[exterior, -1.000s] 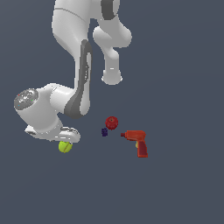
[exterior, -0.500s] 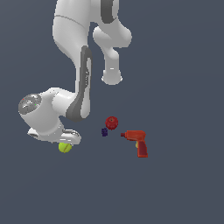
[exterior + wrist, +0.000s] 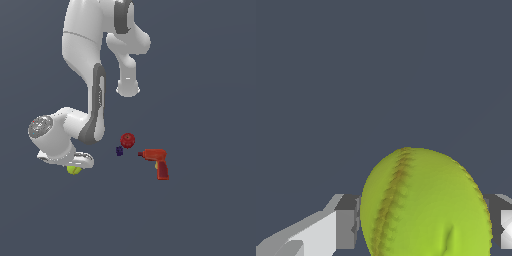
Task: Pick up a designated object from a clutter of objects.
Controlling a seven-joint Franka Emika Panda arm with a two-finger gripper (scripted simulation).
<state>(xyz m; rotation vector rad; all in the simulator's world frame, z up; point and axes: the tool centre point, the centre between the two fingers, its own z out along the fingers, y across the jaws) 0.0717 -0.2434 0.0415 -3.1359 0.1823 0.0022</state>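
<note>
Ball: a yellow-green ball (image 3: 426, 205) with a stitched-looking seam is seen large in the wrist view, set between the two fingers; in the exterior view it (image 3: 74, 170) is only partly shown beneath the white hand, toward that view's left.
Gripper: the gripper (image 3: 423, 222) is narrowed around the ball, with a grey finger (image 3: 346, 222) at one flank and the other finger (image 3: 502, 220) at the opposite flank; contact appears to be made on both sides, though the pads themselves are hidden by the ball.
Arm: the white arm (image 3: 92, 107) is bent low over the ball.
Other items: a red round ball (image 3: 127, 140), a small dark purple lump (image 3: 119, 150) just beside it, and a red drill (image 3: 157, 161) near both are grouped toward the exterior view's right, well apart from the yellow-green ball.
Containers: no item is held in anything but the gripper.
Floor: a plain dark grey floor (image 3: 200, 215) is spread on all sides, with open room around the ball and no edge in view.
</note>
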